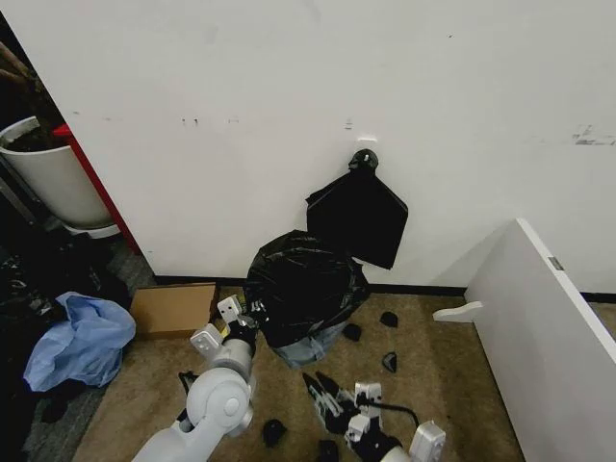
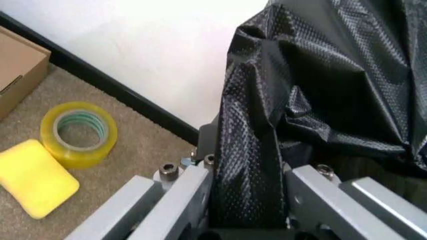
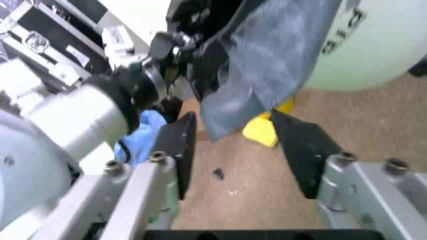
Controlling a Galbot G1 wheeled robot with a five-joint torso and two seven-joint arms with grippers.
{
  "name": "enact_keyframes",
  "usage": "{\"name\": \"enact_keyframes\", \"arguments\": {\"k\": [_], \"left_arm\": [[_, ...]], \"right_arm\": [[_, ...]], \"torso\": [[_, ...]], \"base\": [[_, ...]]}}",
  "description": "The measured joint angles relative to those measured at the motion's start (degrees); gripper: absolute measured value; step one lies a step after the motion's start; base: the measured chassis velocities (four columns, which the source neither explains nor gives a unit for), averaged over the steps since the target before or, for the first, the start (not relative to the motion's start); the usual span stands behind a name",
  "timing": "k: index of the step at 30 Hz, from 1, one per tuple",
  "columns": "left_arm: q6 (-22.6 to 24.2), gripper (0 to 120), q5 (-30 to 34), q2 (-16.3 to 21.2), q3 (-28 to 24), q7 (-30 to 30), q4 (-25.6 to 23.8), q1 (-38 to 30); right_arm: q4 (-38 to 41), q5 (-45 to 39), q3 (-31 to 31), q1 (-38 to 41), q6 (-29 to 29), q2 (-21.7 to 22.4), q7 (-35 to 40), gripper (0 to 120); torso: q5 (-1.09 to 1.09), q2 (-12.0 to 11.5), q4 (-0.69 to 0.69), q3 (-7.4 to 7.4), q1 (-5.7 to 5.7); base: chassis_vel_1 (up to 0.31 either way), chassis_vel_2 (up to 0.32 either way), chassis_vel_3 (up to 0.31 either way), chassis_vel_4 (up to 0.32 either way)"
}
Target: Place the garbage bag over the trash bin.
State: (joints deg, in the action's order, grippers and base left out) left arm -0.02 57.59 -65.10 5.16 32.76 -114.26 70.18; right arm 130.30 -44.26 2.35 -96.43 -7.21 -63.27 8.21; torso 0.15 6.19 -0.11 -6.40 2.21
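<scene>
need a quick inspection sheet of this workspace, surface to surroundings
surface: tan carpet floor.
job's things: glossy black garbage bag draped over the cream-white trash bin, bin mostly hidden.
clutter: brown cardboard box, yellow tape roll, yellow sponge, light blue plastic heap.
end effectors: left end effector shut on bag; right end effector open at the bag's hanging edge.
cables: black cables on both arms.
surroundings: white wall, white board.

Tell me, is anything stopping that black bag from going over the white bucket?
Nothing visible. The garbage bag already drapes the trash bin. The left gripper pinches its edge; the right gripper is open beside it.
</scene>
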Motion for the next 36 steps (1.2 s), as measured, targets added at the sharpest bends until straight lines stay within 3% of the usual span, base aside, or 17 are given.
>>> {"name": "enact_keyframes", "arguments": {"k": [6, 10, 15, 17, 23, 36], "left_arm": [[0.0, 0, 0.1, 0.2, 0.0, 0.0, -0.5, 0.3], [0.1, 0, 0.1, 0.3, 0.0, 0.1, -0.6, 0.5], [0.1, 0, -0.2, 0.1, -0.1, 0.1, -0.8, 1.1], [0.1, 0, -0.2, 0.1, -0.2, 0.1, -0.9, 1.2], [0.1, 0, -0.5, 0.2, -0.2, 0.0, -1.1, 1.4], [0.0, 0, -0.1, 0.2, 0.2, 0.0, -1.2, 0.6]], "right_arm": [[-0.6, -0.7, -0.3, 2.3, -0.4, -0.9, 2.0, 65], [-0.8, -0.9, -0.6, 2.9, -0.9, -1.3, 3.0, 54], [-1.8, -0.3, -0.6, 3.7, -1.9, -1.3, 4.8, 31], [-2.0, -0.2, -0.6, 3.8, -2.0, -1.3, 5.1, 27], [-2.4, -0.7, -0.8, 5.0, -2.4, -1.6, 6.1, 3], [-3.7, 2.4, -0.9, 2.8, -3.5, -0.9, 7.1, 0]], "torso": [[0.00, 0.0, 0.00, 0.00, 0.00], [0.00, 0.0, 0.00, 0.00, 0.00], [0.00, 0.0, 0.00, 0.00, 0.00], [0.00, 0.0, 0.00, 0.00, 0.00], [0.00, 0.0, 0.00, 0.00, 0.00], [0.00, 0.0, 0.00, 0.00, 0.00]], "base": [[0.000, 0.000, 0.000, 0.000], [0.000, 0.000, 0.000, 0.000], [0.000, 0.000, 0.000, 0.000], [0.000, 0.000, 0.000, 0.000], [0.000, 0.000, 0.000, 0.000], [0.000, 0.000, 0.000, 0.000]]}}
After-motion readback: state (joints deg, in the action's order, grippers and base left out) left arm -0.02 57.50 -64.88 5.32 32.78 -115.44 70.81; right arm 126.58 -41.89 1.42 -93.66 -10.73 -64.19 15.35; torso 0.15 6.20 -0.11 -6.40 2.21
